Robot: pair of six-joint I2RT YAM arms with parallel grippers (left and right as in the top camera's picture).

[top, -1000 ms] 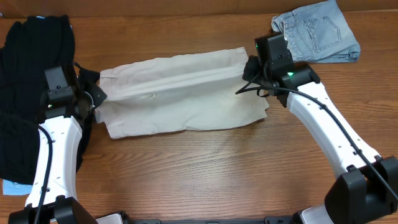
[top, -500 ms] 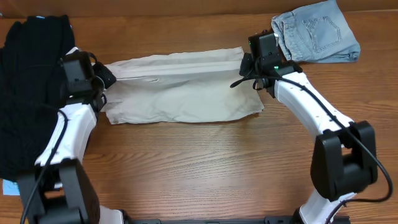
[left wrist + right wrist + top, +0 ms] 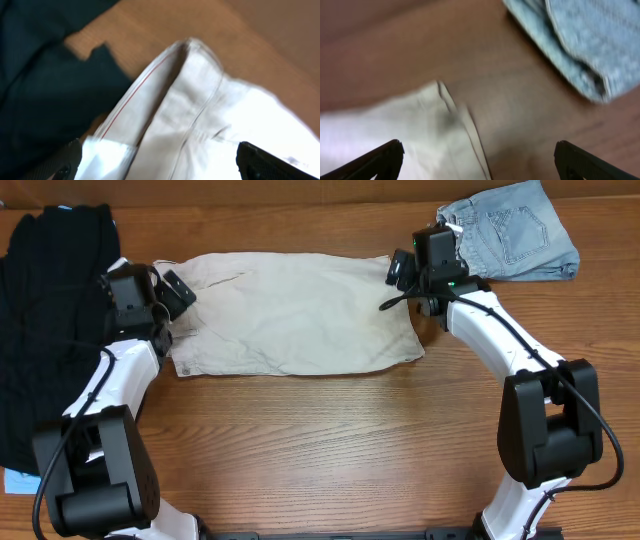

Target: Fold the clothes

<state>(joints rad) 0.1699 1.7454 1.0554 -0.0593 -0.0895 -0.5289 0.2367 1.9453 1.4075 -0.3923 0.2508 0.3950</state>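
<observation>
The left end effector (image 3: 178, 288) and right end effector (image 3: 400, 268) are spread wide at each end of the beige shorts (image 3: 290, 315).

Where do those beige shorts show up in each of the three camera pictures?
Overhead: beige shorts spread flat across the centre.
Left wrist: shorts fill the lower right, beside dark cloth.
Right wrist: one shorts corner, lower left.
Shared landmark: the wooden table.

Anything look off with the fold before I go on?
Slightly. The khaki shorts lie flat but skewed: the near edge runs uneven, the right corner poking out, with wrinkles across the middle. Nothing spilled or damaged.
</observation>
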